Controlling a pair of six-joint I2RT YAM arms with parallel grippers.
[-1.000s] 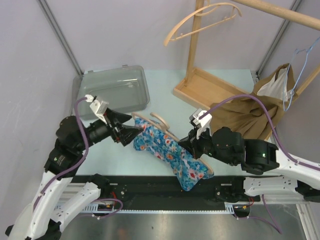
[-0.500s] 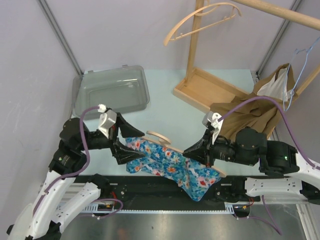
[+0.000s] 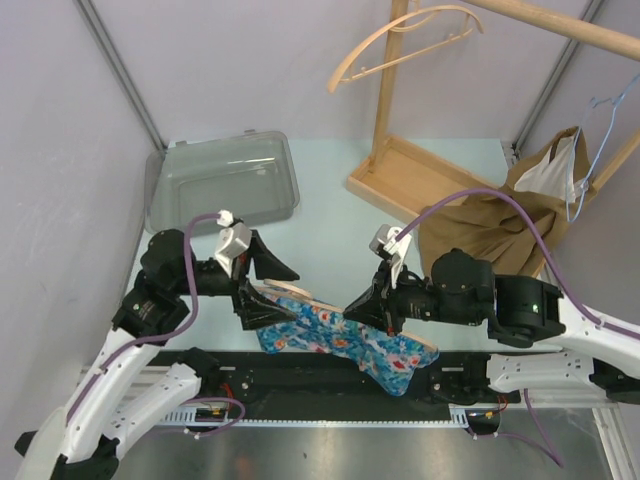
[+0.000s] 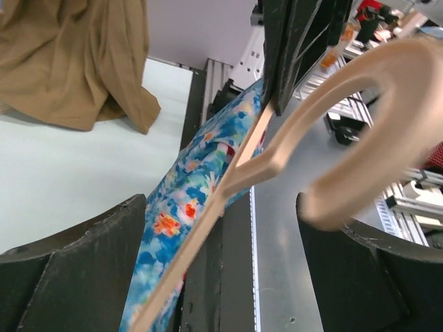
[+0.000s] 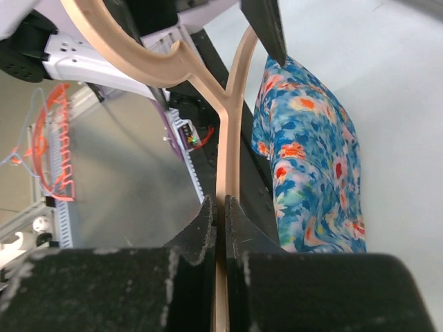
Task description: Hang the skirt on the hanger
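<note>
- The left arm point(image 3: 160, 290) has rounded black joint housings, with smooth white shells point(image 3: 120, 395) on the lower links.
- The right arm point(image 3: 500, 310) is built the same way, with bulky black joints above a white shell point(image 3: 560, 372).
- A thin purple cable runs along each arm, the left cable point(image 3: 188, 280) and the right cable point(image 3: 487, 192).
- Each wrist carries a small white block, the left block point(image 3: 235, 240) and the right block point(image 3: 388, 245).
- The left fingers point(image 4: 69, 270) are broad, matte black wedges.
- The right fingers point(image 5: 190, 249) are black, with edges scuffed pale.
</note>
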